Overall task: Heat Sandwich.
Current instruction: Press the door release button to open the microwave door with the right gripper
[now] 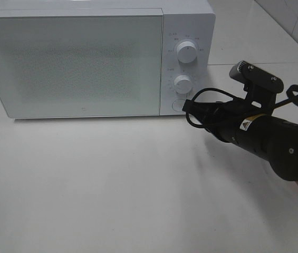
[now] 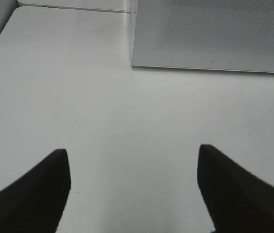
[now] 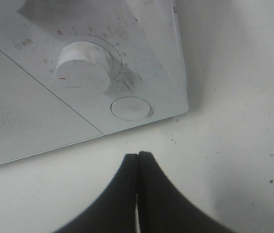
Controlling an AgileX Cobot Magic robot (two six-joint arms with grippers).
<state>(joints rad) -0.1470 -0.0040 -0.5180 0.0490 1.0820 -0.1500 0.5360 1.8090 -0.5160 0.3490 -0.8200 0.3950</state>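
**Caution: Off-Centre Button Press**

The right hand (image 3: 138, 156), pinched closed, points at the round flush white button (image 3: 130, 108) of the white box-shaped microwave (image 1: 85, 63). A slanted push may slip onto the white dial (image 3: 84, 73) above it. The left hand (image 2: 133, 160) is spread wide and empty above the white desk (image 2: 78, 97). The sandwich shows in no view.

Microwave (image 1: 75, 63) interior behind frosted door; dial (image 1: 186, 51) labels too small; R arm (image 1: 275, 142) partly off-frame.
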